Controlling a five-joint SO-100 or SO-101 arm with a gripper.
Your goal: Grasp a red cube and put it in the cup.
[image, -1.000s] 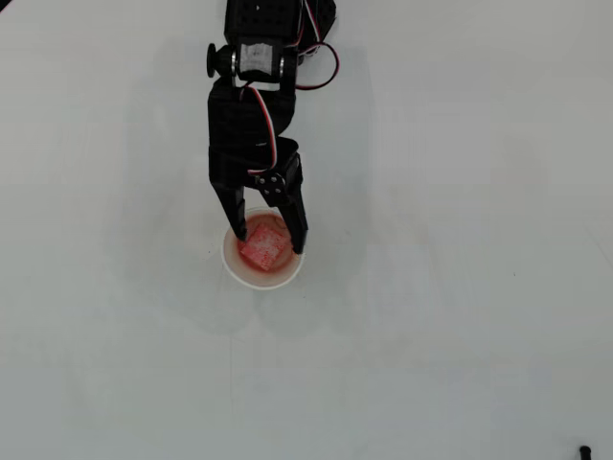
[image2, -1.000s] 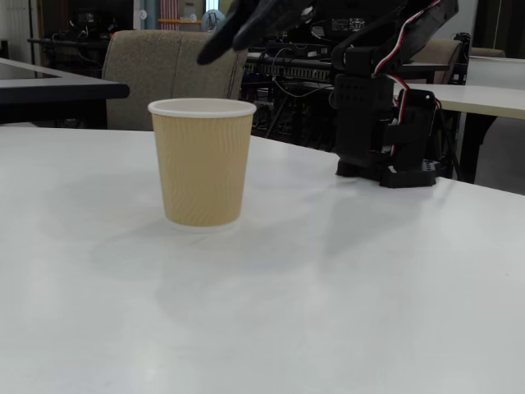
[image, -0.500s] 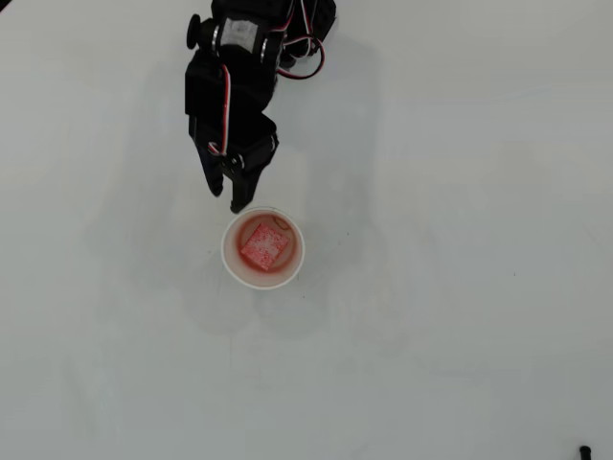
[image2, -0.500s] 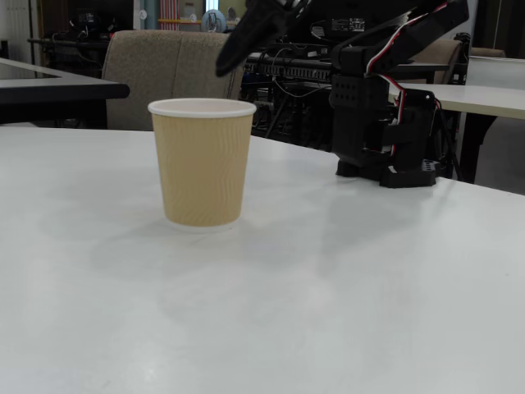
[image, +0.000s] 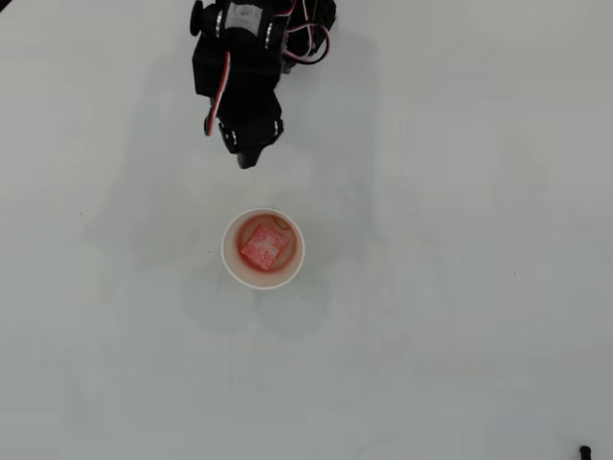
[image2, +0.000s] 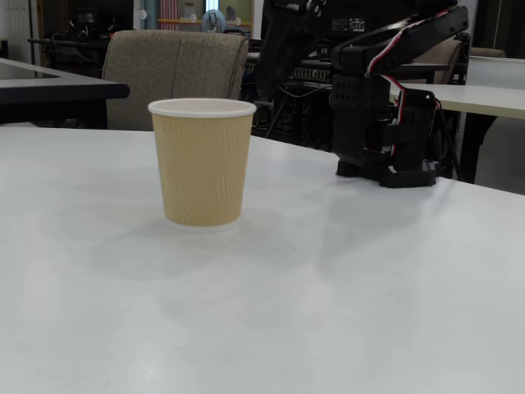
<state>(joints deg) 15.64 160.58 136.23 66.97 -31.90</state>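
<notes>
The red cube [image: 264, 246] lies at the bottom of the cup [image: 230, 261], which shows as a white ring in the overhead view. In the fixed view the cup [image2: 202, 164] is tan and ribbed with a white rim, and its wall hides the cube. My gripper [image: 247, 159] hangs behind the cup, apart from it. Its black fingers come together in a single tip with nothing between them. In the fixed view the gripper [image2: 267, 80] is a dark shape up beyond the cup's rim.
The arm's black base [image2: 385, 123] stands at the back right of the white table [image2: 328, 312]. A padded chair [image2: 176, 70] and cluttered desks sit behind the table. A small black item [image: 583, 450] lies at the overhead view's bottom right corner.
The gripper let go of the cube inside the cup, lifted out, shut, and drew back toward the arm's base. The cube stays in the cup.
</notes>
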